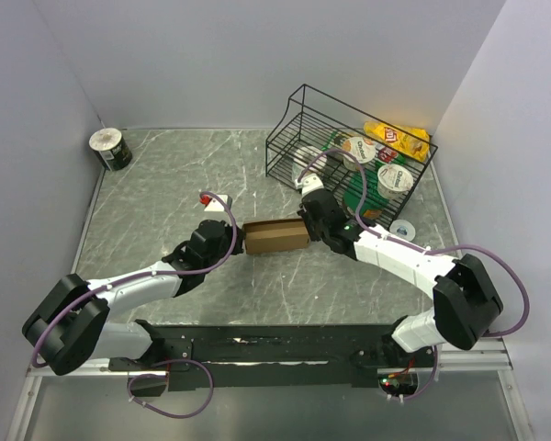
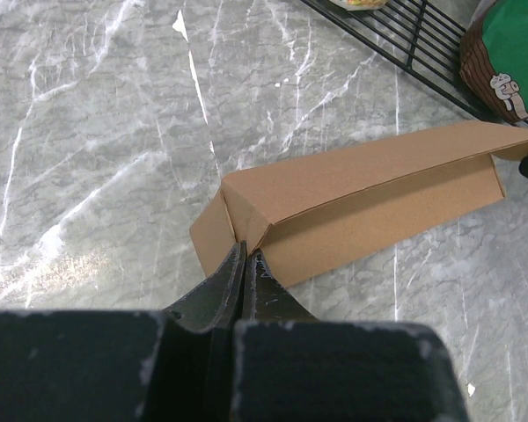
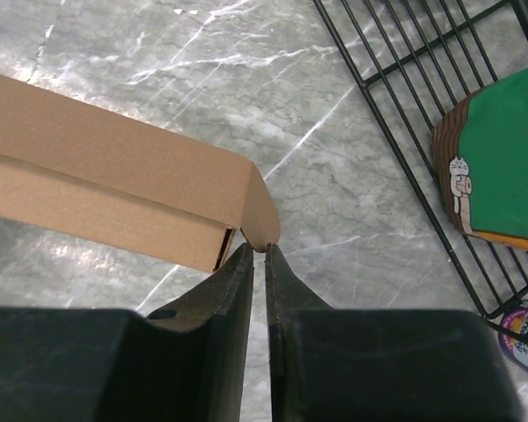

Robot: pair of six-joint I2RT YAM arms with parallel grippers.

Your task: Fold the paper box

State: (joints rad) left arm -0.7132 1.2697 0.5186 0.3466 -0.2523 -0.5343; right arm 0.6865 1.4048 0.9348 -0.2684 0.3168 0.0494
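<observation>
The paper box (image 1: 275,237) is held up above the marble-patterned table (image 1: 165,184), about midway between the two arms and just in front of the black wire basket (image 1: 286,115). It already has its shape: a long, shallow brown carton with the top still open but the walls up, so most of the folding looks done.

The left tool (image 2: 246,257) is closed tight at the box's left end corner, apparently nipping a thin edge of cardboard where the folds meet. The right tool (image 3: 262,251) is nearly closed, with only a slit between its fingers, and the tip of the end flap (image 3: 260,207) sits in that slit.

What seems left is the closing. In the right wrist view a dark gap (image 3: 222,251) shows at that end, and in the left wrist view the box's open side shows next to a side wall. The end flaps probably need tucking in and the top closing.
</observation>
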